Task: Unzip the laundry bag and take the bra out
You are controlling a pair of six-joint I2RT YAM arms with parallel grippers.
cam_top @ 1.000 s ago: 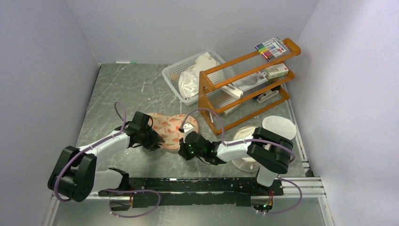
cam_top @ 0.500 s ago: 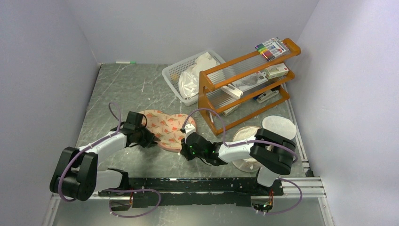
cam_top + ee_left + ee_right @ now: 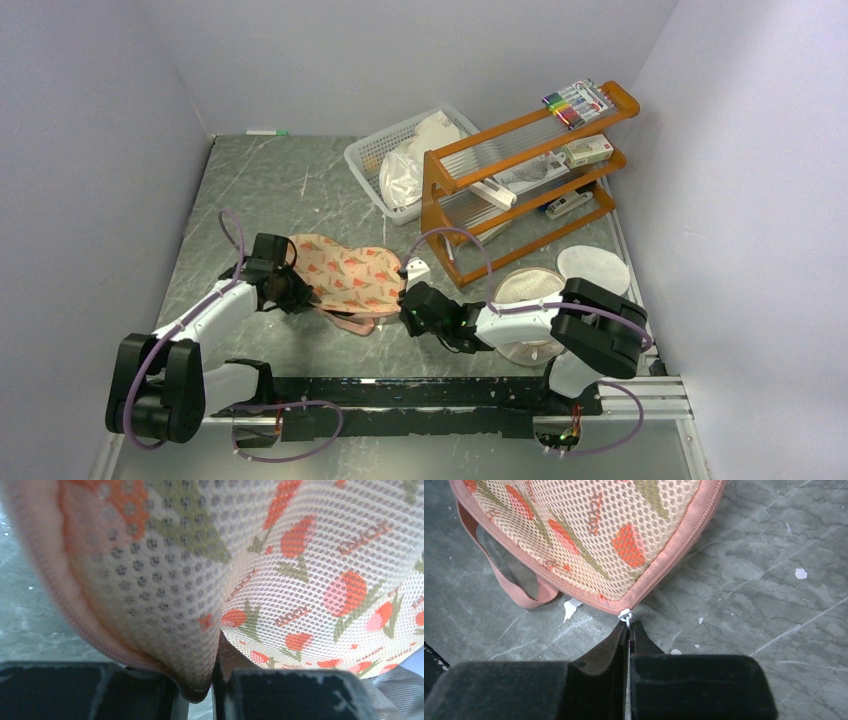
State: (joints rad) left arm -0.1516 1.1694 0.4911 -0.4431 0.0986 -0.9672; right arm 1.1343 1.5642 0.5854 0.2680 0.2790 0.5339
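Your left gripper [image 3: 215, 682] pinched an edge of the laundry bag [image 3: 350, 272]; your right gripper [image 3: 628, 630] clamped the white zip pull [image 3: 624, 614] (jaws almost together).

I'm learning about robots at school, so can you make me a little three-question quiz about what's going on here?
1. True or false: the left gripper is pinching the mesh of the laundry bag.
2. What is the right gripper holding? A) the bag's white zip pull B) a pen C) a plastic basket
3. Fill in the gap: the coloured markers lie on the ____ shelf of the orange rack.

Key: 1. True. 2. A. 3. top.
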